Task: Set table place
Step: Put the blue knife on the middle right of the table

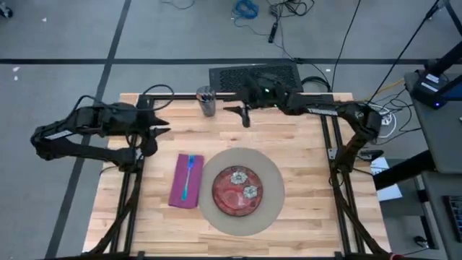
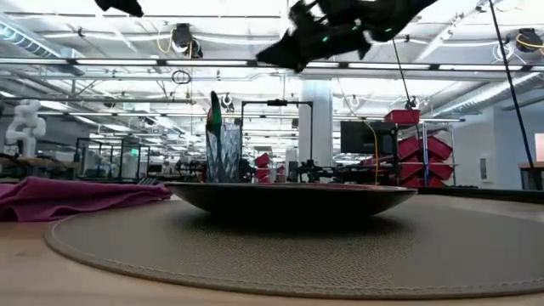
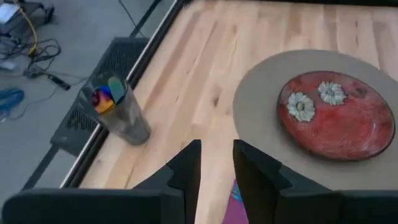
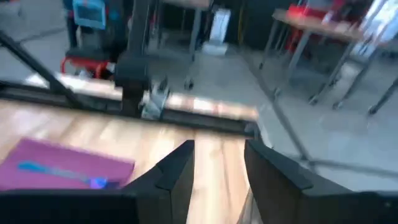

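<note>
Tabletop (image 1: 303, 180) of pale butcher-block planks is lying inside its black rail frame and filling the middle of the high view. At its centre a round beige woven mat (image 1: 241, 224) is carrying a red glazed plate (image 1: 237, 192) painted with two pale flowers. Just beside the mat at nine o'clock, a magenta cloth napkin (image 1: 178, 189) is lying flat with a blue plastic utensil (image 1: 188, 176) resting along it; whether that is a fork or a spoon is too small to tell. A clear tumbler (image 1: 207, 102) holding more coloured cutlery is standing near the tabletop's twelve o'clock edge, well apart from the mat.

The place looks partly set, so the step in hand is probably fetching the next piece from the tumbler. The right gripper (image 1: 245, 115) is hanging above the tabletop just beside the tumbler at three o'clock of it, its jaws released with a clear gap showing in the right wrist view and nothing between them. The left gripper (image 1: 162, 126) is waiting over the ten o'clock edge, its jaws also parted and empty.

The next move probably calls for lining the right gripper's jaws over the tumbler's rim and pinching one slim handle. Smooth plastic in a tall, light cup is likely to slip or tip.
</note>
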